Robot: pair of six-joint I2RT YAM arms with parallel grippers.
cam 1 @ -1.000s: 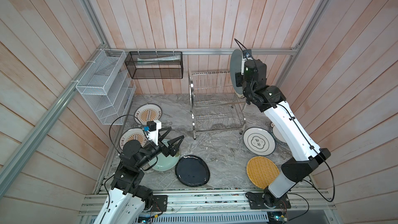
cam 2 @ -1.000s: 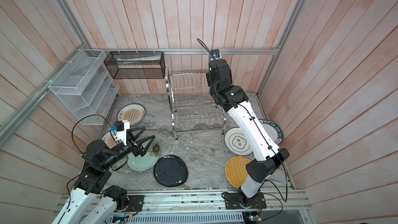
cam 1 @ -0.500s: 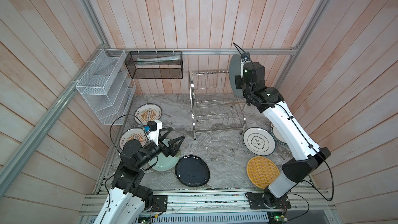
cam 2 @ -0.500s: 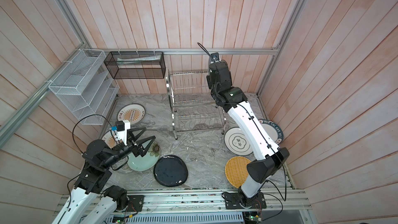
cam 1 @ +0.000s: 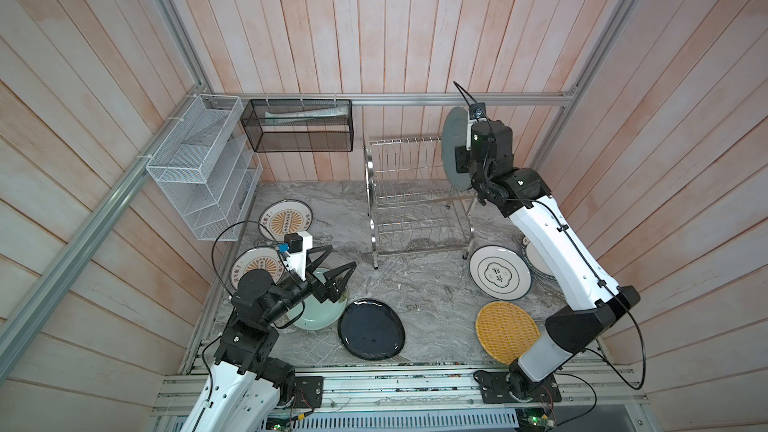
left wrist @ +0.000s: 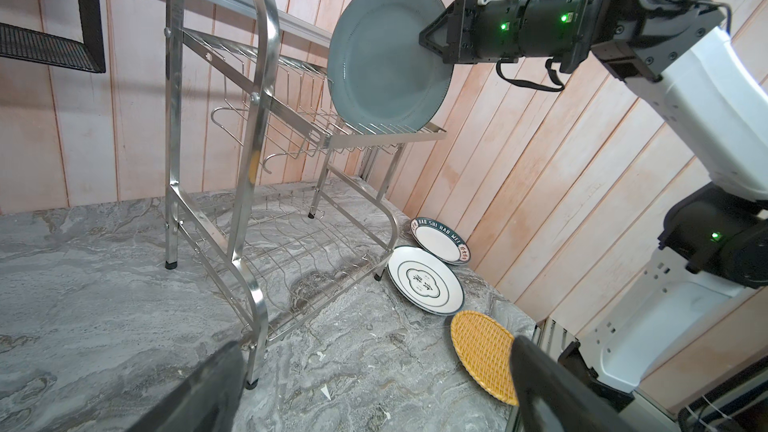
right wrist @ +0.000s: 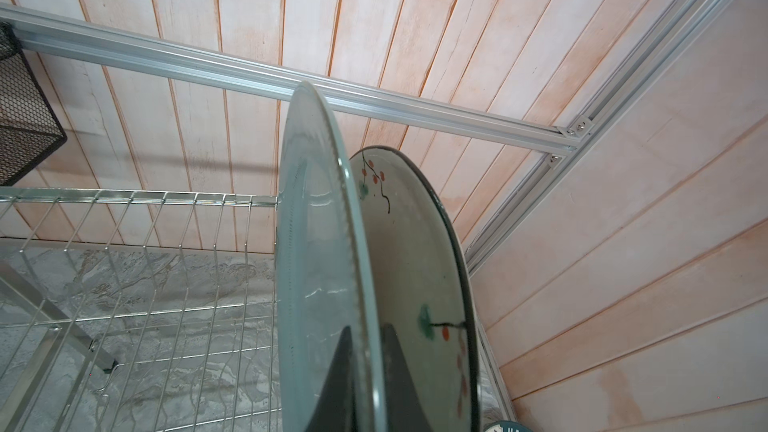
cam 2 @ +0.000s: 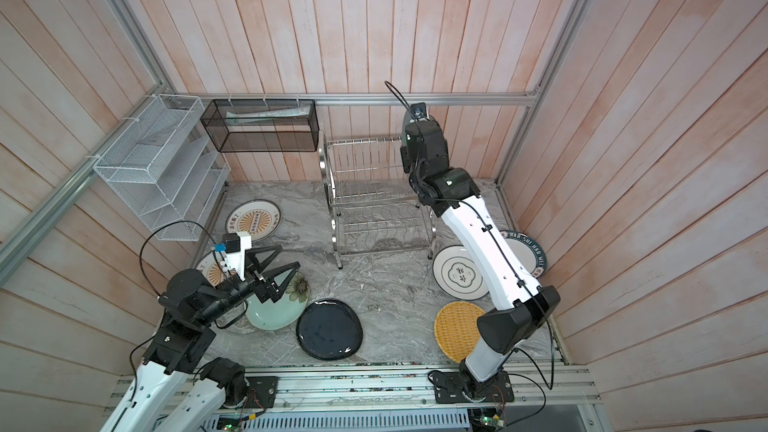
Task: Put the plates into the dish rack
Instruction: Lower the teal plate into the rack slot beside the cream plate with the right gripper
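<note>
My right gripper point(right wrist: 365, 330) is shut on the rim of a grey-blue plate point(left wrist: 386, 64), holding it upright at the right end of the dish rack point(left wrist: 257, 118). The plate's lower edge is down at the top tier's prongs. Close beside it stands a cream plate point(right wrist: 419, 268) with a dark rim. My left gripper point(cam 1: 343, 256) hangs open and empty above a pale green flowered plate point(cam 1: 320, 313). Lying flat are a dark navy plate point(cam 1: 371, 328), a yellow woven plate point(cam 1: 505, 330), two white lettered plates point(cam 1: 498, 272) point(cam 2: 523, 251) and two orange-sunburst plates point(cam 1: 286, 220) point(cam 1: 253, 268).
A white mesh organiser point(cam 1: 203, 172) hangs on the left wall and a black mesh basket point(cam 1: 299, 130) on the back wall, left of the rack. Wooden walls close in the marble table on three sides. The right arm reaches over the white lettered plates.
My right gripper has carried the grey-blue plate slightly down and left toward the rack's top tier. The left arm has not moved.
</note>
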